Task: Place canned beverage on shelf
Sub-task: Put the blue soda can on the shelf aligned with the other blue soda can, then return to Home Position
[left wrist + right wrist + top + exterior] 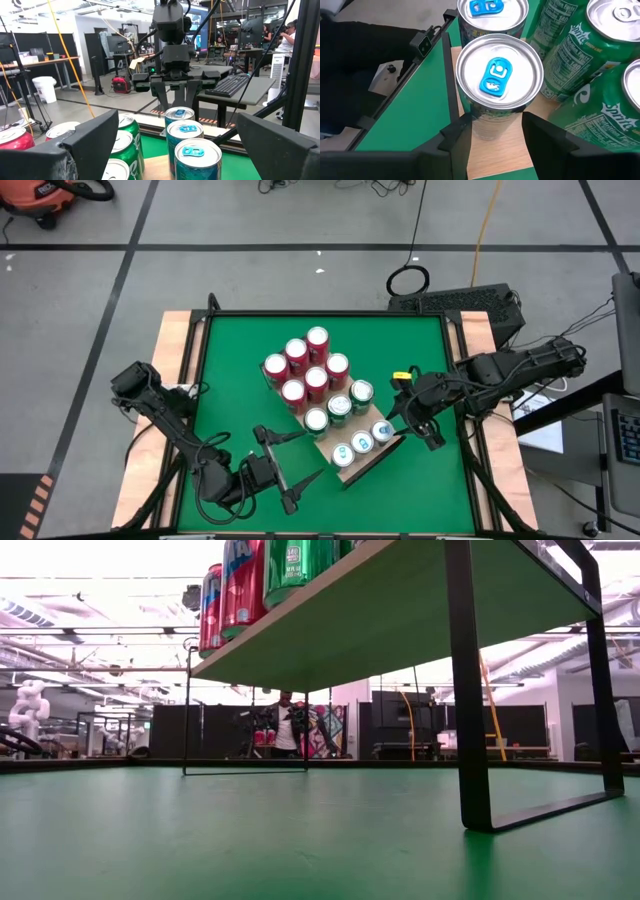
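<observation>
While the right gripper point(495, 137) is part open at the silver-topped can with a blue tab point(496, 80), the can is seen upright on the light wood-grain shelf board point(505, 155), at its outer end.

The can's long axis is vertical, between the fingers. The left gripper point(290, 470) is kept wide open, near the shelf's front. The contact of the can's base with the board is hidden.

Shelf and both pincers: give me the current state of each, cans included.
shelf: raised on dark legs, loaded with upright cans.
red cans: upright, clustered at the shelf's far end.
green cans: upright, mid-shelf.
blue-tab cans: upright in a row, near end.
right pincer: part open at the end blue-tab can.
left pincer: open, empty, beside the shelf.
</observation>
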You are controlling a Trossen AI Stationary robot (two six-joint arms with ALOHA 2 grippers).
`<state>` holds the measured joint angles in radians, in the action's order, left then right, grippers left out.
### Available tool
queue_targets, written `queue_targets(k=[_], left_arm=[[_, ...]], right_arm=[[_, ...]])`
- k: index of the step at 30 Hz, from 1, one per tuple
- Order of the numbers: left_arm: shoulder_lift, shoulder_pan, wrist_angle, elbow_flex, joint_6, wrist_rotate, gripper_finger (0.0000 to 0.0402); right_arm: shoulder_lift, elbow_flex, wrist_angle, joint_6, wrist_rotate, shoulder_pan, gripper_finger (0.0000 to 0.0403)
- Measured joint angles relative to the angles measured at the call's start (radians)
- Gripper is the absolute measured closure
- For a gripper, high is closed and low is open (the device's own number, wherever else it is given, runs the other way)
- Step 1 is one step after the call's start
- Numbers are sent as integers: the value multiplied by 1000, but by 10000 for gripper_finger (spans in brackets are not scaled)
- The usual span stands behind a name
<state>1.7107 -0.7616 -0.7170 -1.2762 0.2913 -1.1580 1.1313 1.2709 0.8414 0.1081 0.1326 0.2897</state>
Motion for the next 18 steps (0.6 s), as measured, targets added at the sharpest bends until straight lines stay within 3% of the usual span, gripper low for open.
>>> queue_targets(k=[14, 18], left_arm=[[-4, 9, 2, 0, 6, 3, 4], [-33, 12, 6, 0, 60, 45, 13]], right_arm=[[-50, 0, 55, 6, -3, 0, 238], [-98, 1, 57, 19, -47, 0, 238]])
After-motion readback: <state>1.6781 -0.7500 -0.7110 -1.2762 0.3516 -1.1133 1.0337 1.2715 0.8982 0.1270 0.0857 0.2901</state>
